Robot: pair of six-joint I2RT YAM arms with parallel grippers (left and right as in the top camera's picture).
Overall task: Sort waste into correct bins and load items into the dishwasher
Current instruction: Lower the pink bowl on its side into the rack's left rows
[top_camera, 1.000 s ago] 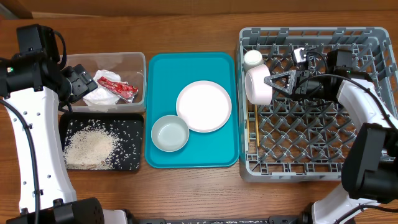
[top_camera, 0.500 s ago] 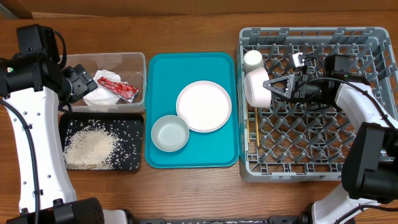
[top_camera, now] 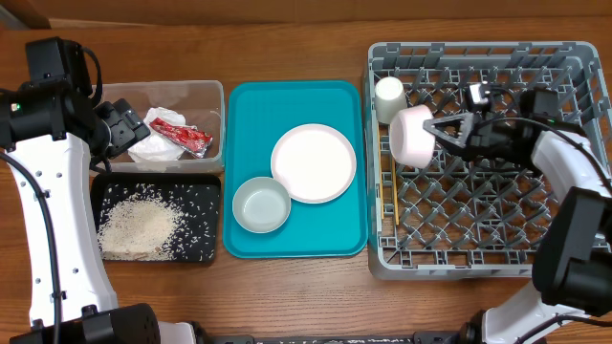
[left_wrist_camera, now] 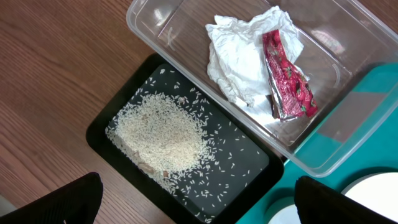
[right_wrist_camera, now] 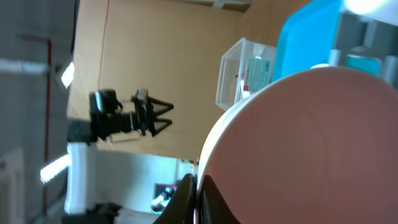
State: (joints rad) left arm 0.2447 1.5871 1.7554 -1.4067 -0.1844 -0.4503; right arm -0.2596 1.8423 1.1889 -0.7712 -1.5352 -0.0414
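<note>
My right gripper (top_camera: 438, 130) is shut on the rim of the pale pink bowl (top_camera: 411, 136), holding it on edge over the upper left of the grey dish rack (top_camera: 478, 50). The right wrist view shows the fingers (right_wrist_camera: 198, 186) pinching the bowl (right_wrist_camera: 311, 149). A small white cup (top_camera: 389, 93) and wooden chopsticks (top_camera: 389, 196) are in the rack. My left gripper (left_wrist_camera: 199, 208) is open and empty above the black tray (left_wrist_camera: 242, 180) of rice (left_wrist_camera: 165, 134). The clear tub (left_wrist_camera: 155, 37) holds the white tissue (left_wrist_camera: 239, 56) and red wrapper (left_wrist_camera: 286, 74).
The teal serving tray (top_camera: 296, 96) lies between the bins and the rack, holding a white plate (top_camera: 314, 162) and a pale round bowl (top_camera: 261, 204). The left arm (top_camera: 120, 129) hovers at the tub's left edge. Bare wooden table lies along the front.
My right gripper has carried the pink bowl a little to the right within the rack, away from the white cup. The left arm has not moved.
</note>
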